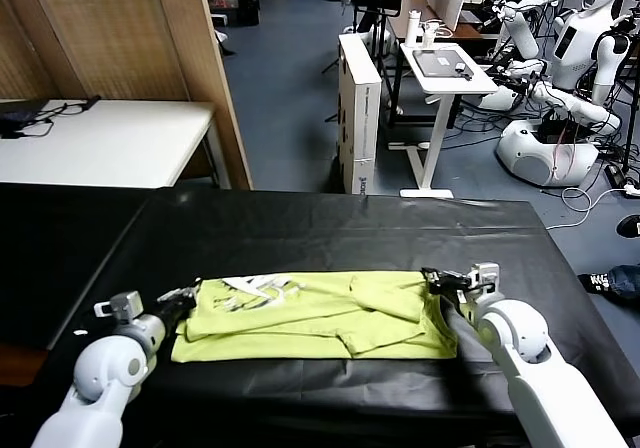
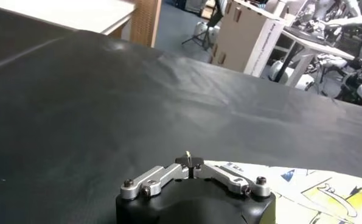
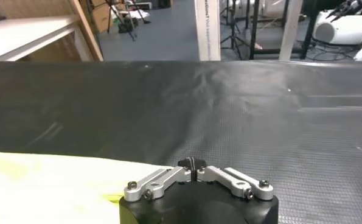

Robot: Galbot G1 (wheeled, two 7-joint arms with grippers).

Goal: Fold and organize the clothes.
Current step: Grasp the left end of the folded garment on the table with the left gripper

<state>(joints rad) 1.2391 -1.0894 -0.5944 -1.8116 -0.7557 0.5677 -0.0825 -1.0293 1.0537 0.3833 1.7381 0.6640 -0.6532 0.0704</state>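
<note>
Grippers are pinching now: your left gripper (image 1: 190,294) and right gripper (image 1: 432,278) are clamping the T-shirt's (image 1: 320,318) far corners; you're needing to open both and let go of it next.

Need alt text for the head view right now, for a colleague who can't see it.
A lime-green T-shirt, partly folded into a long strip, lies on a black table. The left gripper and right gripper are shut at its two far corners.

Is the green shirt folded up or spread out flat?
Partly folded: the shirt lies as a long strip on the black table, sleeves tucked over its middle.
</note>
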